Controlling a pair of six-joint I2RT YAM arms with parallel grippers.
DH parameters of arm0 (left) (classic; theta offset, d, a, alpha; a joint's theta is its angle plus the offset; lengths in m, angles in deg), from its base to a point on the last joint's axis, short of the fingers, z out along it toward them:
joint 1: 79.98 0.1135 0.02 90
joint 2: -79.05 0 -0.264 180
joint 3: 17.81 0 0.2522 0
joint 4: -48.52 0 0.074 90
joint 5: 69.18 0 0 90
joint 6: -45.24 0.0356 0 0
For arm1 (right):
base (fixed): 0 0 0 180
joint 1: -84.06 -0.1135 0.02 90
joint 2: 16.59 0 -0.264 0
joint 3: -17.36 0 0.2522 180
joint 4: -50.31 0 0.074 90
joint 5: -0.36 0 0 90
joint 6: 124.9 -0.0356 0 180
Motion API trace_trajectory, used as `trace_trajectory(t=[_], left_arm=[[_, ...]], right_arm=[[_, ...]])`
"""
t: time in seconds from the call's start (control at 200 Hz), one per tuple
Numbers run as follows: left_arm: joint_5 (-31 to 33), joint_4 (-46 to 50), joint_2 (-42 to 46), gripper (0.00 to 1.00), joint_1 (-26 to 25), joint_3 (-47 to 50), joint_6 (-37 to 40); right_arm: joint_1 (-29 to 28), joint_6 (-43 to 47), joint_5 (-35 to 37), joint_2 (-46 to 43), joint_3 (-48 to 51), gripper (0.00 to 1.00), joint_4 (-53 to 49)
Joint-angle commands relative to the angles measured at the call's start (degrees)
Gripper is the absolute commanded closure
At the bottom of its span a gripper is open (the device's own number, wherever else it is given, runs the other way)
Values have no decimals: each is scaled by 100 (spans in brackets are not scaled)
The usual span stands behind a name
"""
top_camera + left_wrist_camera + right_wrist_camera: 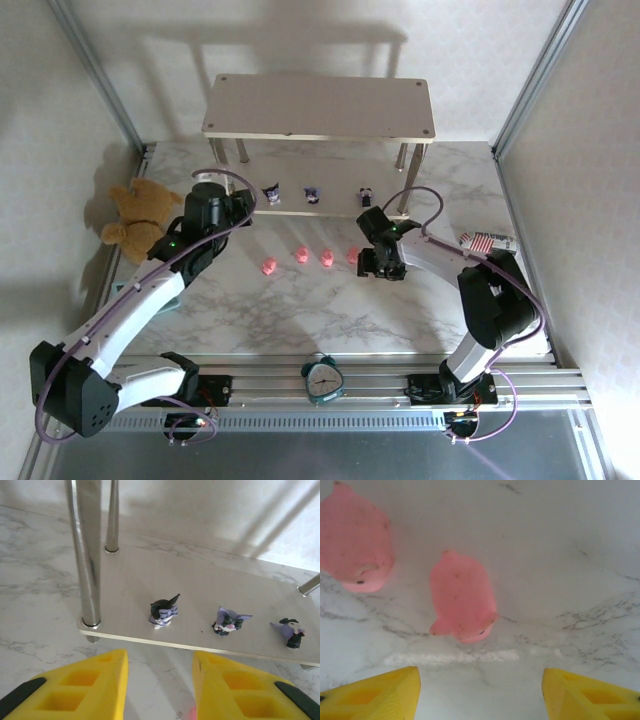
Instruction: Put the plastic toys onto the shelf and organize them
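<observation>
Shelf: stands at the far side of the tabletop. Its top board is bare.
Lower board: carries three purple figures, upright in a row near its front edge and spaced apart.
Pigs: four pink ones lie in a row on the tabletop, in front of the shelf and between the two grippers.
Left arm: stretches from its base at the near left corner diagonally forward and to the right. Its forearm is long and raised high, and its wrist is beside the shelf's left front leg.
Left gripper: the yellow fingers are spread with nothing between them. It is held over the tabletop just short of the lower board's front edge and aimed at the leftmost purple figure.
Right arm: the elbow is folded high on the right. The forearm runs back toward the middle, and the wrist tips down at the right end of the pig row.
Right gripper: it is spread wide and empty, facing down at the tabletop. One pig lies ahead of the fingertips and clear of both, with a second pig beyond it to the left.
Teddy: lies at the left edge, near the left wrist.
Clock: stands at the near edge between the two bases.
</observation>
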Motion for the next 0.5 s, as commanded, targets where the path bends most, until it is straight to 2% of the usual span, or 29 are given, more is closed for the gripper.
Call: trace_trajectory(t=[0.0,0.41,0.496], left_arm=[[-102,165,272,61,154,82,119],[-148,290,501,61,415,235,172],[-164,282,485,61,432,242,173]], right_arm=[[-17,-139,238,170,-217,36,-42],[-18,-58,272,592,-323,52,188],[-18,-29,260,631,-339,52,217]])
